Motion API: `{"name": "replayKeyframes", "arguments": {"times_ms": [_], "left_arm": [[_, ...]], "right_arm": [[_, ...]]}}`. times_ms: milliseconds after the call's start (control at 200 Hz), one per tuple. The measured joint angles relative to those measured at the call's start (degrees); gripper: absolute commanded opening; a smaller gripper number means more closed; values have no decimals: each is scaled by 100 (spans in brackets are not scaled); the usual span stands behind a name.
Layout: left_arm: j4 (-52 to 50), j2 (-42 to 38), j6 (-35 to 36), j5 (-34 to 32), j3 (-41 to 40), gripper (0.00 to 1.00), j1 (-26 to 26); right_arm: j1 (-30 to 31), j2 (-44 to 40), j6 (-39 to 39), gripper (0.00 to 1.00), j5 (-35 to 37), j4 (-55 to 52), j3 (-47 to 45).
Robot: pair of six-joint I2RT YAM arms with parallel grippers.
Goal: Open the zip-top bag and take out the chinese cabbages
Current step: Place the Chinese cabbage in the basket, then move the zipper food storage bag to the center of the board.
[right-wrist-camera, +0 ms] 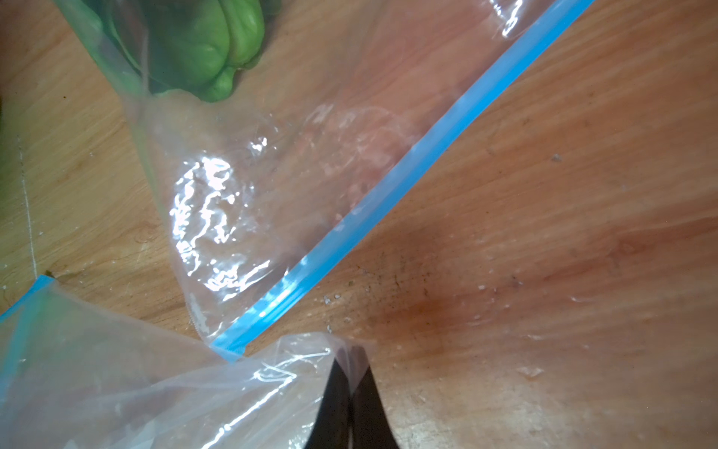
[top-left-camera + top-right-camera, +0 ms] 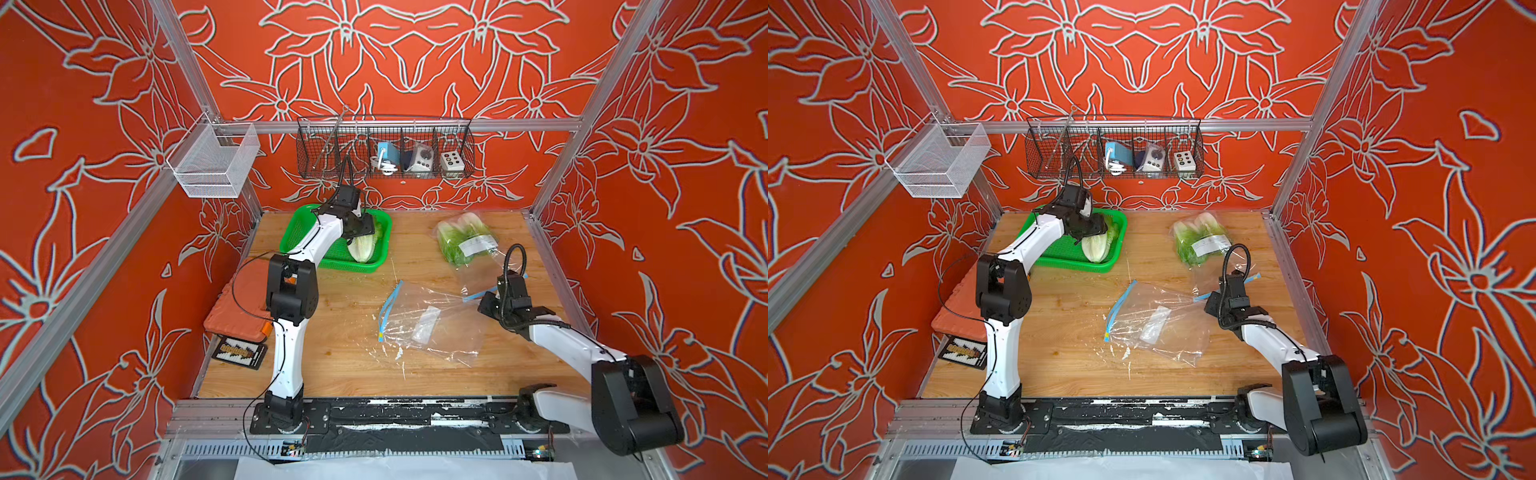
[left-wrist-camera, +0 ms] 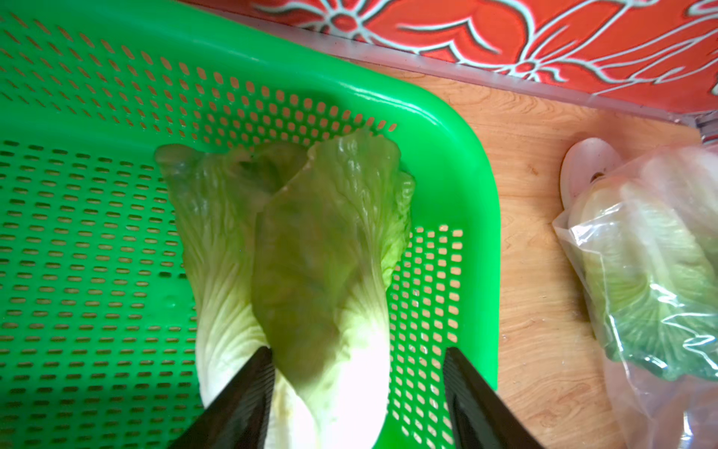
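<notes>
**Left end effector** [image 3: 357, 350]: far left of the tabletop [image 2: 332, 353], over the green basket [image 2: 365, 267]. Jaws stand apart, one on each side of the white stem base of the loose cabbage [image 3: 311, 252]. One finger [image 3: 241, 400] overlaps the stem. The other finger [image 3: 478, 400] is clear of it. Nothing is gripped.

**Right end effector** [image 1: 351, 365]: right side, midway between near and far. Jaws are closed, pinching a corner of the empty zip-top bag [image 1: 116, 388].

**Loose cabbage**: one head lying on the perforated floor of the green basket, against its right wall. White base points near, crinkled leaves point far. It shows in both top views [image 2: 362, 249] [image 2: 1095, 248].

**Bagged cabbages** [image 2: 461, 245]: inside the filled zip-top bag [image 2: 1202, 243] at the far right of the tabletop. White bases point far, green leaves near. I cannot count the heads through the film. A white label lies on this bag. Its blue zip strip [image 1: 408, 175] runs along the near end, just beside the right end effector.

**Empty zip-top bag** [image 2: 436, 324]: flat in the middle of the tabletop, with its blue zip edge [image 2: 388, 309] to the left and a pale label on the film.

**Green basket**: mesh plastic, at the far left, well apart from both bags.

**Other items**: orange case [image 2: 241, 303] at the left edge, black wire rack [image 2: 384, 147] on the far wall, white mesh bin [image 2: 214, 160] on the left frame.
</notes>
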Motion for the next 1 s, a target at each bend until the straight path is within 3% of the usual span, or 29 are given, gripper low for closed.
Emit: {"name": "replayKeyframes", "arguments": {"times_ms": [170,290,420,686,856,1001], "left_arm": [[33,-9,9,4,-31,81,-2],[142,-149,-15,-46,-284,99,0],[389,-780,-55,-186,-1060,99,-2],[1467,-3204,-146,-448,-3209,99,-57],[1814,-4328,-140,-723,-4052,99,-254],[1821,-4872,-142,-752,-4660,99,-387]], "right_arm": [[0,-9,-22,0,-116,2,2],[0,-111,-146,0,-245,-92,79],[2,-400,-439,0,-520,-164,313],[271,-181,-844,0,-767,-155,1303],[769,345,-299,0,-549,-103,1438],[1340,417,686,0,-70,245,1016]]}}
